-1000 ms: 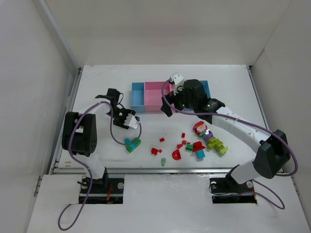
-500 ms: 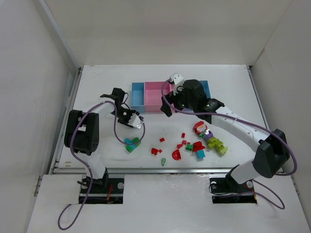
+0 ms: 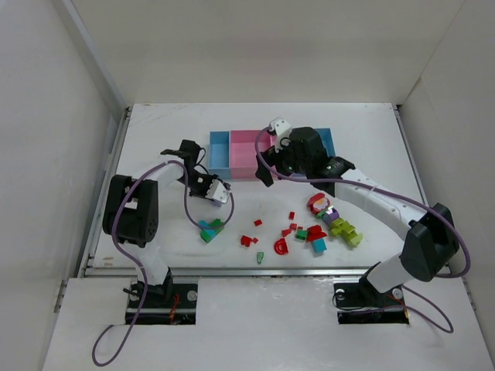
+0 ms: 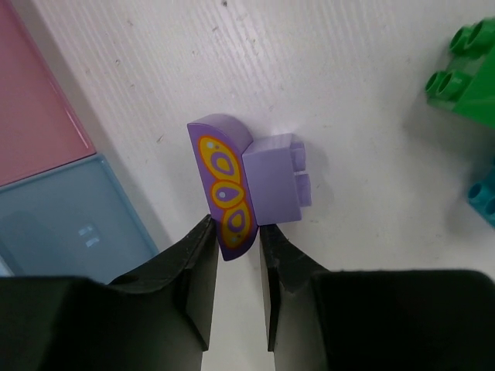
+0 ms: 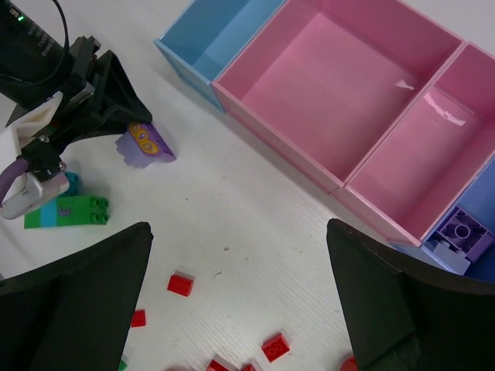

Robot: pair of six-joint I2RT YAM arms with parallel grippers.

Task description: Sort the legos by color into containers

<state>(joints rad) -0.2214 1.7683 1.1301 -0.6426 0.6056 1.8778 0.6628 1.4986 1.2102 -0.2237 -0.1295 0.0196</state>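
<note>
The left gripper (image 4: 236, 236) was clenched on the lower edge of a purple piece (image 4: 223, 185) printed with yellow-and-orange ovals (a lilac brick (image 4: 276, 179) was stuck to its side). The piece sat low over the white table (image 3: 155, 147), near the front corner of the light blue bin (image 5: 203, 40) at the left end of the containers (image 3: 232, 158). Whether it touched the table could not be told. A green brick (image 4: 464, 69) and a teal brick (image 4: 483, 197) lay near it.

The right gripper (image 5: 236, 232) hung spread wide and held nothing, above the table in front of the wide pink bin (image 5: 332, 85) and the narrower pink bin (image 5: 433, 147). 2 purple/lilac blocks (image 5: 460, 234) lay in the purple-blue bin (image 5: 486, 193).

Small red legos (image 3: 249, 240) were scattered mid-table. A mixed cluster (image 3: 332, 224) of red, lime, purple and teal pieces lay further right, well apart from the bins.
</note>
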